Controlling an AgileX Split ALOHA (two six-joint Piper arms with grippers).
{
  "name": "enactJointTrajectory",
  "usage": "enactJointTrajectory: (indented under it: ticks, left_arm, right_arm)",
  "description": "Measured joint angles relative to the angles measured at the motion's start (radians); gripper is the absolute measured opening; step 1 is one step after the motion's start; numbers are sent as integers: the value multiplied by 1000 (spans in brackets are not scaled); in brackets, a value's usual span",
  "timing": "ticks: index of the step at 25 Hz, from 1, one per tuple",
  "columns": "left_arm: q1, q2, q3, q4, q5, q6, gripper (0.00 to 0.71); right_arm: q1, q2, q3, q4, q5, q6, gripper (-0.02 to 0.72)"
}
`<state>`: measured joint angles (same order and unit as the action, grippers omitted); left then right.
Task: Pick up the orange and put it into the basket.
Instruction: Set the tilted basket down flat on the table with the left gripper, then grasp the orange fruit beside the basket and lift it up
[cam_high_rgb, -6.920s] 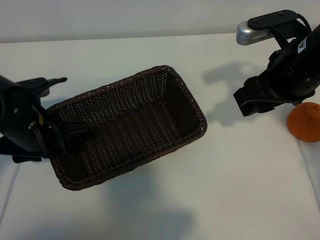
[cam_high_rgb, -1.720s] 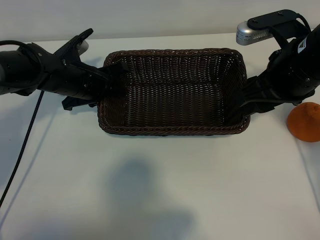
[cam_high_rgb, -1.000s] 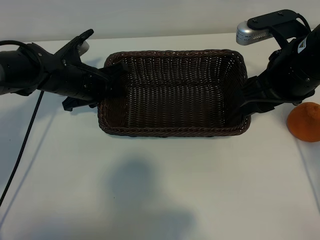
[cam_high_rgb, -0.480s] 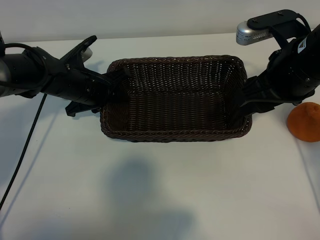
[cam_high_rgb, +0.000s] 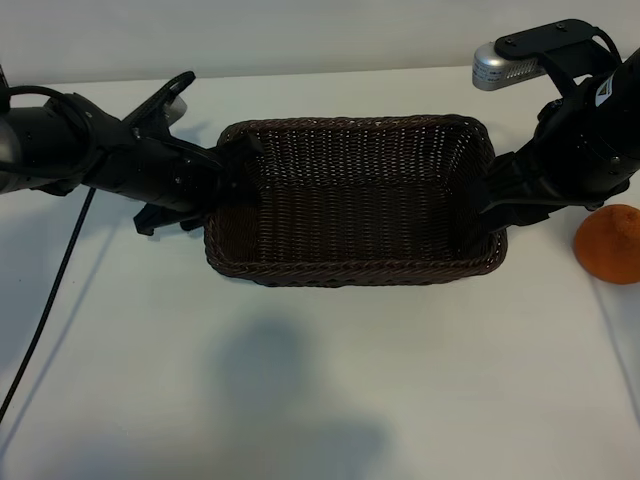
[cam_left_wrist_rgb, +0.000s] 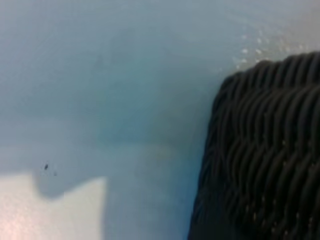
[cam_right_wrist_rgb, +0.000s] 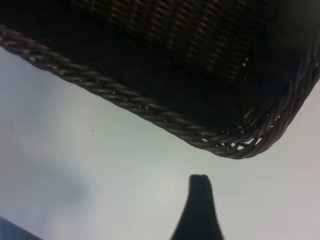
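The orange (cam_high_rgb: 607, 245) sits on the white table (cam_high_rgb: 400, 380) at the far right of the exterior view, just beyond the right arm and apart from the wicker basket (cam_high_rgb: 355, 270), untouched. It looks small, light and firm, with a matte, slightly rough skin that should not slip much; the raised knob on top suggests taking it around its widest middle, from above, with modest pressure so the skin is not bruised.

The right gripper (cam_high_rgb: 497, 205) hangs at the basket's right end; one finger (cam_right_wrist_rgb: 198, 210) shows in its wrist view, clear of the braided rim, so its jaws probably stand apart with nothing between them. The left gripper (cam_high_rgb: 228, 172) is at the basket's left end; whether it is parted or pinching the rim I cannot tell.
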<state>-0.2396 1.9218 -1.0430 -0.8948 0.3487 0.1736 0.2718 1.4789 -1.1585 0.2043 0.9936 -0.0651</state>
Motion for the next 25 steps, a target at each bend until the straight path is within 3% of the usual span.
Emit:
enactJointTrajectory:
  ticks: [3, 5, 15, 25]
  left_arm:
    - [0, 0, -2, -2, 5, 0, 681]
    - [0, 0, -2, -2, 16, 0, 706]
    - [0, -9, -5, 48, 75, -4, 669]
    - [0, -89, -5, 205, 109, -111, 657]
  right_arm:
    - [0, 0, 0, 0, 0, 0, 550]
    - [0, 0, 0, 0, 0, 0, 550]
    - [0, 0, 0, 0, 0, 0, 550]
    - [0, 0, 0, 0, 0, 0, 550]
